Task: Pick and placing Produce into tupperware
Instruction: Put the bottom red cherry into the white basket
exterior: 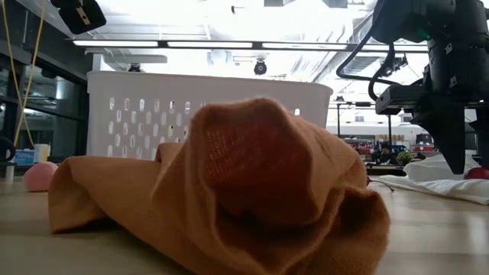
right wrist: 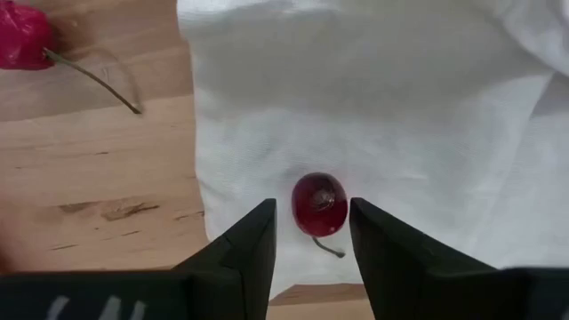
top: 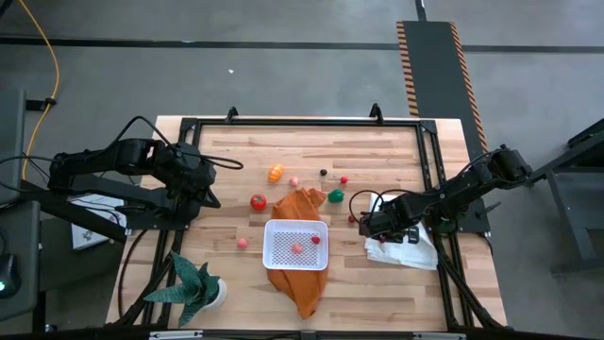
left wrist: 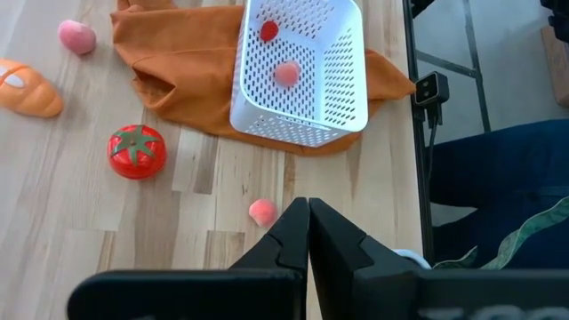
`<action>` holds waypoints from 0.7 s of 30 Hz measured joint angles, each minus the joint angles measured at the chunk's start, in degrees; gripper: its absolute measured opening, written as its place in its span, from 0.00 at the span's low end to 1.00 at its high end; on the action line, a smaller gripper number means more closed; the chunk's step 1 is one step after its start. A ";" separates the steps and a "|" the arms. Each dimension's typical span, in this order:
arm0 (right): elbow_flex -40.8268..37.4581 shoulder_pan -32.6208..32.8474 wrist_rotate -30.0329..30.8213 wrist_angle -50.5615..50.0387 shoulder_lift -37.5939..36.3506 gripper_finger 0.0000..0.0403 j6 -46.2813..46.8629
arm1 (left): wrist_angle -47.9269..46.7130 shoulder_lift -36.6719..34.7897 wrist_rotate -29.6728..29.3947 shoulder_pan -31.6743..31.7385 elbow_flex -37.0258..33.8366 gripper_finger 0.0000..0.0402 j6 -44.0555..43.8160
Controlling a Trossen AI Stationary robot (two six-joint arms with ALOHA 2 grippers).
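Observation:
The white perforated tupperware (top: 295,244) sits on an orange cloth (top: 300,283). Inside it lie a pink piece (top: 296,248) and a red piece (top: 315,240). More produce lies on the wood: an orange carrot (top: 275,173), a tomato (top: 258,201), a green piece (top: 335,195) and a pink piece (top: 243,242). My right gripper (right wrist: 313,233) is open and low over the white cloth (right wrist: 382,107). Its fingers stand on either side of a dark red cherry (right wrist: 318,203) without plainly touching it. My left gripper (left wrist: 308,233) is shut and raised over the table's left side.
A second red fruit with a thin stem (right wrist: 22,44) lies on the wood beside the white cloth. A green spiky potted plant (top: 196,288) stands at the near left corner. Small dark (top: 323,173) and red (top: 343,179) pieces lie toward the far edge. A black frame rims the table.

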 joint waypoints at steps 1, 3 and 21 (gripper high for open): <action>0.00 0.06 -0.02 0.02 0.00 0.33 -0.02 | 0.00 0.00 0.00 0.00 -0.01 0.00 0.00; 0.00 0.19 -0.04 0.02 0.00 0.33 0.02 | -0.01 0.00 0.00 0.00 -0.01 0.00 0.00; -2.89 1.48 0.90 4.11 0.02 0.33 3.65 | -0.65 0.00 0.02 0.00 -0.01 0.00 0.00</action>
